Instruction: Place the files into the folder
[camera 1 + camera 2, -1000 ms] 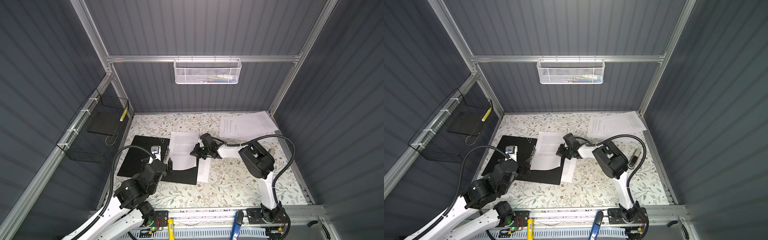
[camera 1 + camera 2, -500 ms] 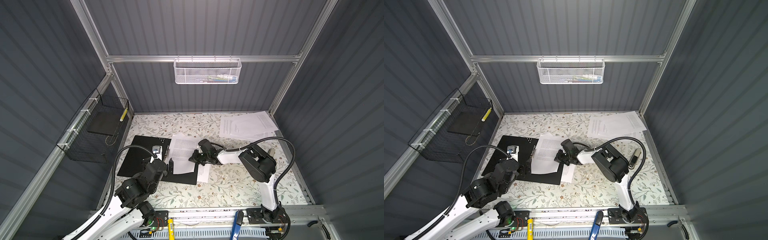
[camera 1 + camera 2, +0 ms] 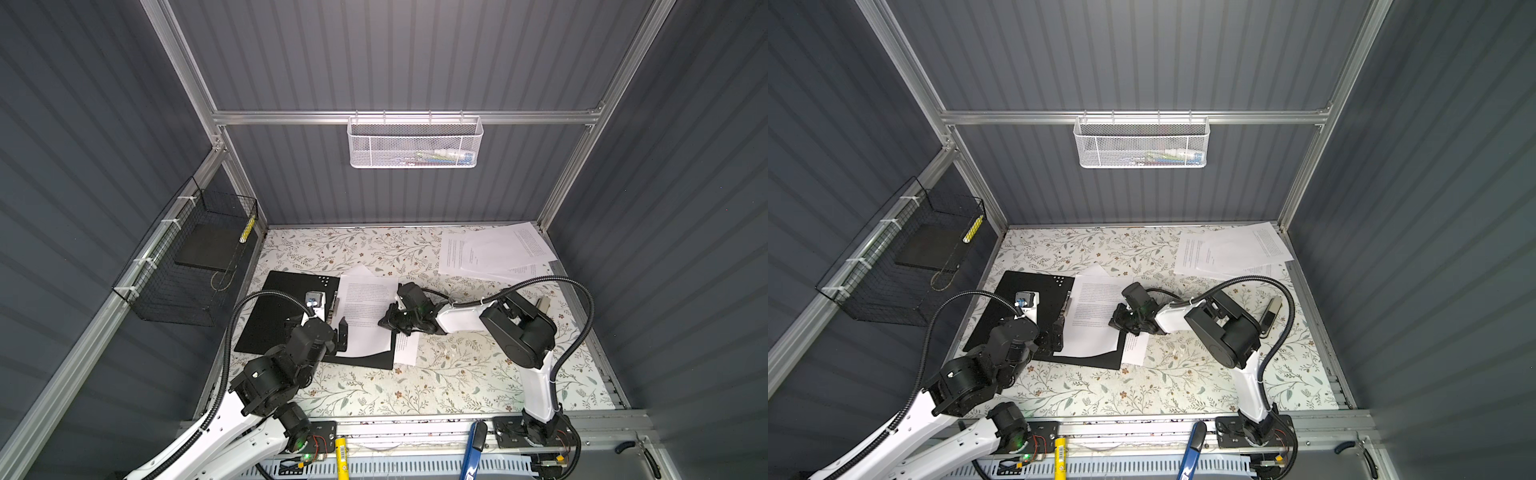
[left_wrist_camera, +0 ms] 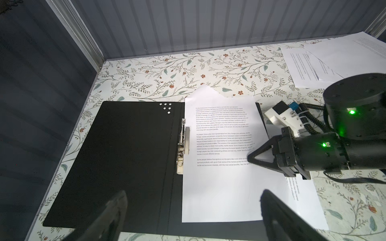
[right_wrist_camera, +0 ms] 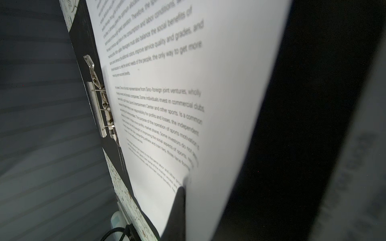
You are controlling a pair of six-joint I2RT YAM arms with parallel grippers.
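White printed paper sheet (image 4: 219, 177) is lying on the right half of the open black-lined folder (image 4: 125, 156), one edge beside its metal clip (image 4: 183, 144). Right gripper (image 4: 250, 159) is closed and looks pinched on the sheet's outer edge, bit blurry though. Left gripper (image 4: 192, 200) hangs wide open over the folder's near edge. More loose white sheets (image 3: 494, 253) in the floral table's (image 3: 415, 386) far corner.

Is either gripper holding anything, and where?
Left gripper holds nothing, fingers open. Right gripper shut, tip on the top sheet; pinching or just pressing, cannot tell.
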